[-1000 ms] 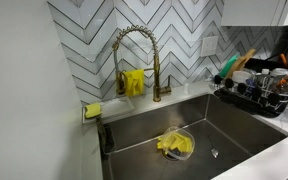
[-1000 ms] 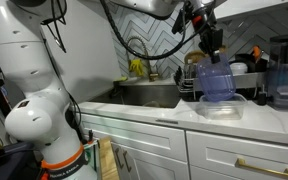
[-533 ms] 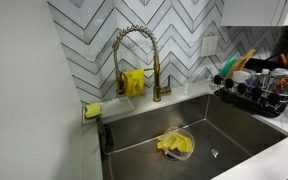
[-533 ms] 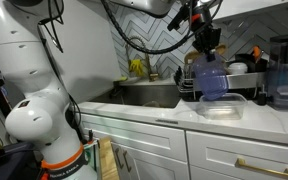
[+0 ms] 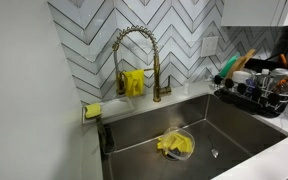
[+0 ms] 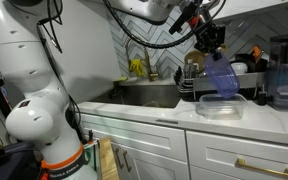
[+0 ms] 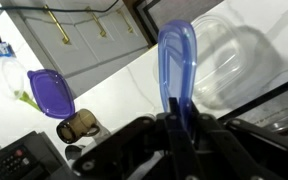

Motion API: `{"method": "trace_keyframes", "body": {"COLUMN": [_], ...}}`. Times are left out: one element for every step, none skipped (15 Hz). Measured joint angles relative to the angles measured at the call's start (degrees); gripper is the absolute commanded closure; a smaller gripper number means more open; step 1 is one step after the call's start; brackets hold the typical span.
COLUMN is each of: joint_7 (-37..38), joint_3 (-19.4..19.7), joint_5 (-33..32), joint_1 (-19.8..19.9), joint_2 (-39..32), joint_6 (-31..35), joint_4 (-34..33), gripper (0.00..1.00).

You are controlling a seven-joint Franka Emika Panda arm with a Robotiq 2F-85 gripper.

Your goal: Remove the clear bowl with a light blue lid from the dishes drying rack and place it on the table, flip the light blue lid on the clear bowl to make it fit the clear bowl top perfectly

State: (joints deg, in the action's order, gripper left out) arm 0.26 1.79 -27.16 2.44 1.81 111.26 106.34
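My gripper [image 6: 212, 44] is shut on the light blue lid [image 6: 221, 75] and holds it tilted in the air above the clear bowl [image 6: 218, 106], which stands on the white counter. In the wrist view the lid [image 7: 176, 55] stands edge-on between my fingers [image 7: 174, 112], with the clear bowl [image 7: 229, 62] beyond it on the counter. The black dishes drying rack [image 5: 257, 95] with colourful utensils stands beside the sink; it also shows behind the bowl in an exterior view [image 6: 189, 83].
A steel sink [image 5: 194, 135] holds a yellow cloth [image 5: 175, 145] under a brass faucet [image 5: 134, 45]. A purple lidded container [image 7: 51, 92] and a dark appliance [image 6: 286, 85] stand on the counter [image 6: 164, 115].
My gripper has turned the lid: it hung flat-faced just above the bowl, now it is tilted and swung to the side, still over the bowl.
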Motion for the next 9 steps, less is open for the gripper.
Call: {"method": "trace_keyframes", "body": {"joint_7": [-1.7,-3.4,-5.2,-6.8,-8.2,-9.8,-11.4,-13.1,-14.7], "joint_3": [-0.1,-0.2,-0.2,-0.3,-0.4,-0.4,-0.4,-0.5,-0.6], "joint_5": [-1.3,-2.7,-4.1,-5.7,-7.5,-8.9,-10.1,-11.0,-11.7], "joint_1": [-0.1,-0.1,-0.1,-0.1,-0.1,-0.1,-0.1,-0.2,-0.4], "joint_2": [0.5,1.0,1.6,2.3,3.1,3.9,4.7,5.6,6.5], "joint_6": [1.5,2.8,3.9,4.6,5.3,6.4,8.0,9.7,11.4], "joint_4": [1.3,2.7,4.1,5.6,7.1,8.7,10.4,12.1,13.7], "gripper": [0.98,0.98,0.98,0.98,0.98,0.98,0.98,0.90,0.90]}}
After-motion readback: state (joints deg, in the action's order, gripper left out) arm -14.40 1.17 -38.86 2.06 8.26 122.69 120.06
